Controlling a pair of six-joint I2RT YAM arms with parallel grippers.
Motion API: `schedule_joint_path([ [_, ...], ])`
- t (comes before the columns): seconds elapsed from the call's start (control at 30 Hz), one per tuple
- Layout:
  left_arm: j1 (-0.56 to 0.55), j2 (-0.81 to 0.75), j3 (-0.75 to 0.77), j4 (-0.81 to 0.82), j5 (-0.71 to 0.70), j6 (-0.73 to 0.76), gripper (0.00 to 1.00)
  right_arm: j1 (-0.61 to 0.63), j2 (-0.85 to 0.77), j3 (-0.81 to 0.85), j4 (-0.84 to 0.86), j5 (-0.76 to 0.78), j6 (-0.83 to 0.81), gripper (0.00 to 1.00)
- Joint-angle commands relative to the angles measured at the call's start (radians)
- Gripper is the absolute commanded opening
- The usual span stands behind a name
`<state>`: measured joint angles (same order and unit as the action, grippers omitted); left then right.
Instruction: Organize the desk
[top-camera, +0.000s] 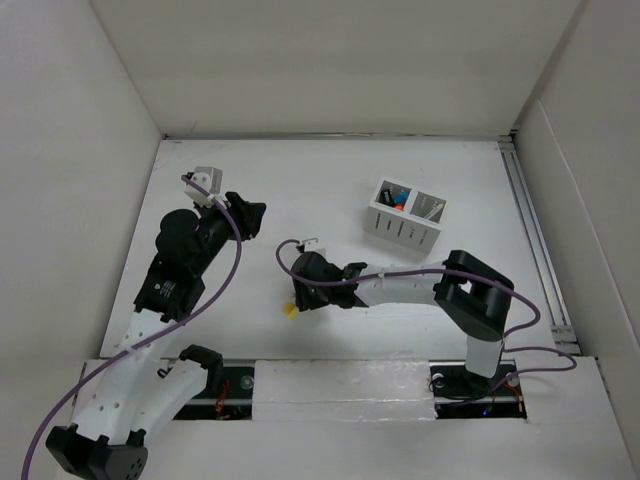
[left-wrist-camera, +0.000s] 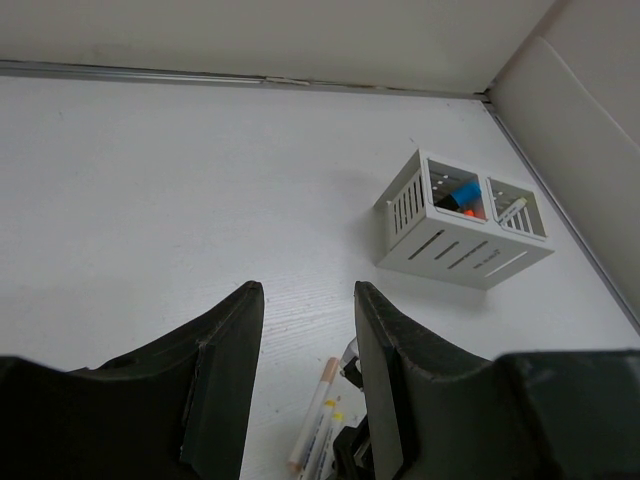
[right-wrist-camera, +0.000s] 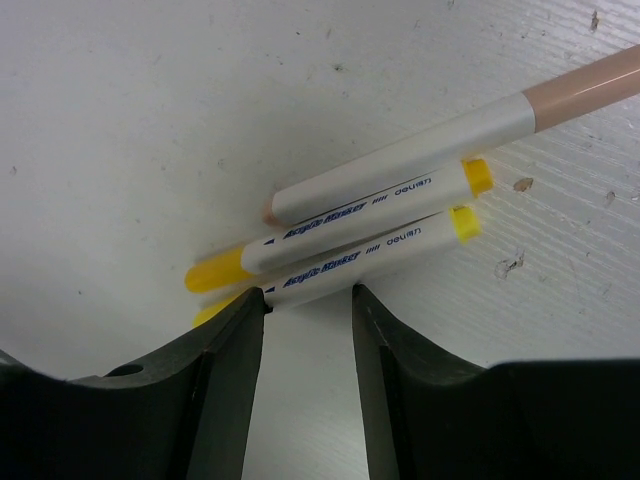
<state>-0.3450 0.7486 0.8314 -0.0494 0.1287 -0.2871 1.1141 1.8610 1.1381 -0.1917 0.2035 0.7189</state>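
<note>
On the white desk (top-camera: 300, 170) three markers lie side by side: a peach-capped one (right-wrist-camera: 450, 135) and two yellow ones (right-wrist-camera: 350, 215) (right-wrist-camera: 370, 255). My right gripper (right-wrist-camera: 308, 292) is open and low over the desk. Its fingertips are right at the nearer yellow marker, and nothing is between them. From above, the right gripper (top-camera: 298, 300) covers most of the markers and only a yellow tip (top-camera: 290, 311) shows. My left gripper (top-camera: 252, 215) hovers at the left, open and empty. In its own view the left gripper (left-wrist-camera: 308, 290) looks over the markers (left-wrist-camera: 315, 410).
A small white slotted organizer (top-camera: 400, 232) stands at the back right of the desk, with a blue and an orange item in one compartment (left-wrist-camera: 462, 192) and a pale stick in the other. White wall panels enclose the desk. A metal rail (top-camera: 530, 230) runs along its right edge.
</note>
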Motion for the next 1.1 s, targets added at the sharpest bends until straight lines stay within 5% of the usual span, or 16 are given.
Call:
schedule_joint_path([
  [0.0,-0.002,0.0,0.012,0.043,0.009,-0.006,0.38,0.007,0.012,0.04,0.031,-0.035,-0.036,0.46],
  [0.33,-0.002,0.017,0.017,0.039,0.015,-0.003,0.37,0.007,0.043,0.026,-0.012,0.005,-0.027,0.51],
  [0.8,-0.002,0.043,0.025,0.037,0.02,0.0,0.37,-0.077,-0.134,-0.175,-0.095,0.14,-0.018,0.38],
  [1.07,-0.002,0.046,0.023,0.043,0.019,0.0,0.37,-0.091,-0.21,-0.173,-0.103,0.168,-0.044,0.51],
])
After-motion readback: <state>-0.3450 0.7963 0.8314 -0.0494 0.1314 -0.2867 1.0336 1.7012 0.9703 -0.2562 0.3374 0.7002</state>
